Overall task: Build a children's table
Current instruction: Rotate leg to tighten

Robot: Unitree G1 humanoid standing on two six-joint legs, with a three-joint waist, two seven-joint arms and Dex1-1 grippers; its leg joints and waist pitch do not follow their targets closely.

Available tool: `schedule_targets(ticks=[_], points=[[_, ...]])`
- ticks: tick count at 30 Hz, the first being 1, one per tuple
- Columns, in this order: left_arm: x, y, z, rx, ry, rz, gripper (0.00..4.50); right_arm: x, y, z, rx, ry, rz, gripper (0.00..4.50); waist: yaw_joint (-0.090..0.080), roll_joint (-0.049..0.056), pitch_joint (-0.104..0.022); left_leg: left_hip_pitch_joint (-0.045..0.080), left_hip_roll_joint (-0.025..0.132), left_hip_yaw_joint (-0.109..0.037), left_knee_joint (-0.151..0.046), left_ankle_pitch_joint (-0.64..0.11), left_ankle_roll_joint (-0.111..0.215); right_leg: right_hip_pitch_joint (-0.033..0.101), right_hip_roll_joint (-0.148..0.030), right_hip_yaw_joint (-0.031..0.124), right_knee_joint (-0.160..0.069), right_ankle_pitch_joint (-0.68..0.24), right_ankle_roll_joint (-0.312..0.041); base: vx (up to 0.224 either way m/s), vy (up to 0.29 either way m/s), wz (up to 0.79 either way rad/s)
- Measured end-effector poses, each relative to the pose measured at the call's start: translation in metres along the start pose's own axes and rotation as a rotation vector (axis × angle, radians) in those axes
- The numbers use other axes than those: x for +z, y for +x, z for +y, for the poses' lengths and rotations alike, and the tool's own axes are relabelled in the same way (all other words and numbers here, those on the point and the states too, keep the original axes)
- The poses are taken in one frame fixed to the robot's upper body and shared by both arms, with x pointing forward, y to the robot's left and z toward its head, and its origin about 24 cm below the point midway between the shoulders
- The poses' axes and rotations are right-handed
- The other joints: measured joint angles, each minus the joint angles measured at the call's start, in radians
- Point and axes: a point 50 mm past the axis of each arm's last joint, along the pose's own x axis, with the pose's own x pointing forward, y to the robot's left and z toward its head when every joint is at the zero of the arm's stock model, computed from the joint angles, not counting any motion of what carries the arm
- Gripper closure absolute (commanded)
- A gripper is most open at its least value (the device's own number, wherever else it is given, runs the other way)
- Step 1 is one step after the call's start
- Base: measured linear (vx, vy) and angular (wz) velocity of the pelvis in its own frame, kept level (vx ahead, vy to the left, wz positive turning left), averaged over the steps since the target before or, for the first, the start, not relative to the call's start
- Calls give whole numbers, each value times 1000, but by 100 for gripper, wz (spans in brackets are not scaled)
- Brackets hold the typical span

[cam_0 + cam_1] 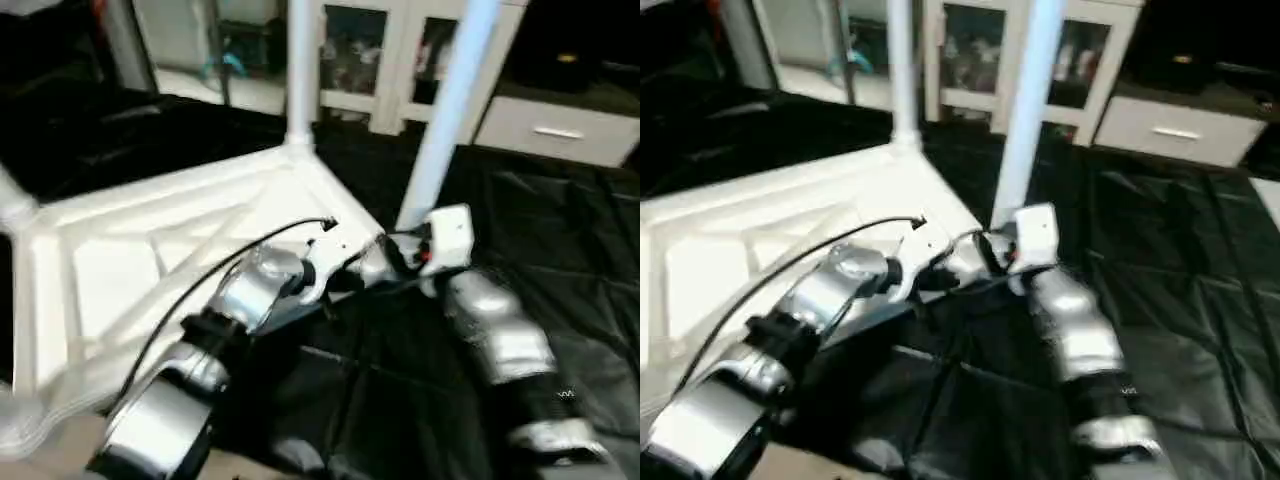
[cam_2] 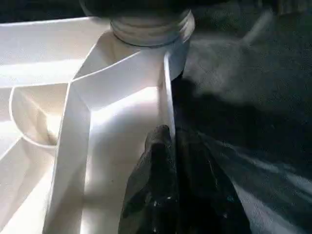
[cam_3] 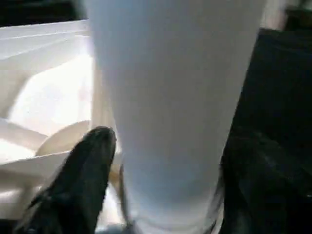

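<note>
The children's table lies upside down: its white ribbed tabletop rests on the black-covered worktable. One white leg stands upright in the far corner socket. A second leg rises, leaning slightly, from the near right corner. My right gripper straddles the base of this second leg. Its black fingers stand on either side of the leg, with a thin gap showing. My left gripper is shut on the tabletop's thin rim wall, just short of that corner socket.
The black cover spreads wrinkled to the right and front. White cabinets with glass doors and a white drawer unit stand behind the worktable. A black cable loops over my left forearm.
</note>
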Motion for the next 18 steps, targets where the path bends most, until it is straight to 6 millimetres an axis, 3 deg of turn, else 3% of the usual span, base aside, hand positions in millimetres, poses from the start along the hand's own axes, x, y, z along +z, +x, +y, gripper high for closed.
schedule_targets(ticks=[3, 10, 18], points=[[-4, -8, -3, -69, 25, 12, 450, 8, -19, -17, 157, -98, 44, 23, 22, -1, 0, 1, 2, 1, -3, 0, 0, -1, 0, -1, 5, -8, -1, 0, 0, 0], [-14, -30, -11, -203, 91, 56, 450, 15, -52, -24, 498, -243, 244, 3, 24, -3, 0, 2, 2, 1, -3, 0, 0, 0, 0, -2, 5, -9, -1, 0, 0, 0], [-19, -41, -15, -251, 113, 85, 450, 8, -59, -19, 610, -221, 343, 3, 23, -13, 0, 2, 3, 2, -1, -1, -8, 1, 0, 1, 6, -9, -1, 0, 0, 0]])
